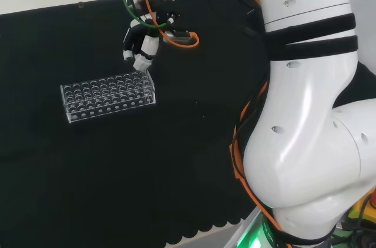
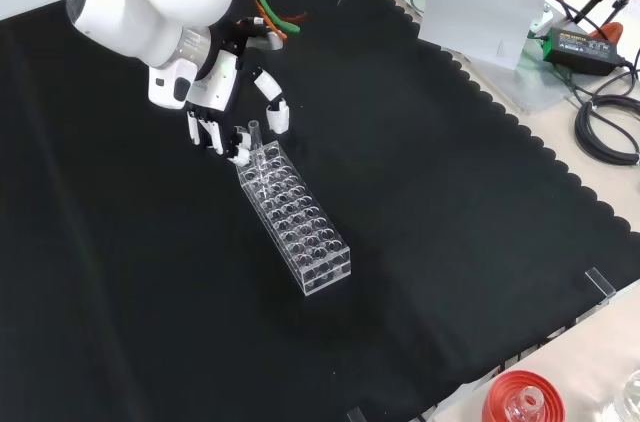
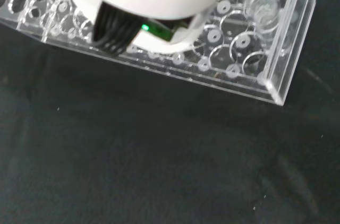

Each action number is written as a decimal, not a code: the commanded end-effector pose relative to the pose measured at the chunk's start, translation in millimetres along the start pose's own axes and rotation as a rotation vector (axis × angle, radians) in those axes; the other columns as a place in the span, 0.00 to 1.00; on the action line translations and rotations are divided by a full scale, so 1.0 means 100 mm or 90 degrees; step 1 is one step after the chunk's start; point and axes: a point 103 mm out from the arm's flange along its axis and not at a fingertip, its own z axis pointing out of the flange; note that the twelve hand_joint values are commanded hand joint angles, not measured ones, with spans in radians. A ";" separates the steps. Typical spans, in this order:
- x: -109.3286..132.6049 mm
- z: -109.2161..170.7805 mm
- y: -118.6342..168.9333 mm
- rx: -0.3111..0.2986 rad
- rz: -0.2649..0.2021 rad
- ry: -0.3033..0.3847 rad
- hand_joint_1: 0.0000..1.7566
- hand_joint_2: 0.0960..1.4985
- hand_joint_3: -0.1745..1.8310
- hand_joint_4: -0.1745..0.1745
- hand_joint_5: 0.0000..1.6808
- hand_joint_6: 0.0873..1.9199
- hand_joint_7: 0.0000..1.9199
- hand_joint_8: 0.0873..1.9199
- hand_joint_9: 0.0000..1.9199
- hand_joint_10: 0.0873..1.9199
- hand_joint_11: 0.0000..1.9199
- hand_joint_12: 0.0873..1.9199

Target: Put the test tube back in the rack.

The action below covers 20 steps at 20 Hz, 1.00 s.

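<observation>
In the head view, black cloth (image 1: 147, 171) covers the bench, its scalloped edge running along six o'clock, with a pale wall beyond at twelve. The clear rack (image 1: 108, 98) lies at nine o'clock of centre, and the hand (image 1: 141, 45) hangs over its right end. In the front view, the hand (image 2: 215, 102) sits at eleven o'clock, its fingers (image 2: 275, 112) spread apart around the test tube (image 2: 254, 134), which stands upright in the rack's (image 2: 295, 217) far end; whether any finger touches it I cannot tell. Cables and a grey box (image 2: 575, 42) lie on the pale bench at two o'clock. In the wrist view, the tube shows in the middle hole of the end row.
</observation>
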 end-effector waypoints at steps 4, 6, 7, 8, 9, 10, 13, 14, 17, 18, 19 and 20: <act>0.01 -0.04 -0.07 -0.011 -0.016 0.012 0.63 0.25 0.39 0.46 0.33 0.41 0.46 0.42 0.52 0.42 0.21 0.76; 0.02 -0.11 -0.13 -0.027 -0.020 0.013 0.62 0.26 0.39 0.52 0.28 0.40 0.39 0.43 0.48 0.43 0.19 0.77; 0.03 -0.16 -0.17 -0.037 -0.022 0.012 0.62 0.26 0.38 0.54 0.26 0.38 0.35 0.44 0.46 0.44 0.17 0.77; 0.04 -0.21 -0.21 -0.047 -0.025 0.009 0.61 0.26 0.38 0.56 0.24 0.37 0.32 0.44 0.44 0.44 0.16 0.78; 0.05 -0.26 -0.24 -0.057 -0.028 0.007 0.61 0.26 0.38 0.57 0.23 0.36 0.30 0.44 0.43 0.44 0.16 0.78; 0.06 -0.31 -0.28 -0.066 -0.030 0.005 0.61 0.26 0.38 0.57 0.22 0.35 0.29 0.44 0.42 0.44 0.15 0.78; 0.07 -0.44 -0.37 -0.092 -0.031 -0.002 0.60 0.26 0.38 0.58 0.22 0.34 0.28 0.44 0.42 0.44 0.15 0.78; 0.07 -0.48 -0.40 -0.098 -0.030 -0.006 0.60 0.26 0.38 0.58 0.22 0.33 0.28 0.44 0.41 0.44 0.15 0.78; 0.06 -0.64 -0.54 -0.119 -0.017 -0.029 0.60 0.26 0.38 0.59 0.22 0.33 0.28 0.44 0.41 0.44 0.14 0.78; 0.05 -0.69 -0.60 -0.126 -0.012 -0.036 0.60 0.26 0.38 0.59 0.22 0.33 0.28 0.44 0.40 0.44 0.14 0.78; 0.04 -0.75 -0.66 -0.133 -0.006 -0.041 0.60 0.26 0.38 0.59 0.22 0.33 0.28 0.44 0.40 0.44 0.14 0.78; 0.02 -0.81 -0.73 -0.143 0.000 -0.047 0.60 0.26 0.38 0.59 0.22 0.33 0.28 0.44 0.40 0.44 0.14 0.79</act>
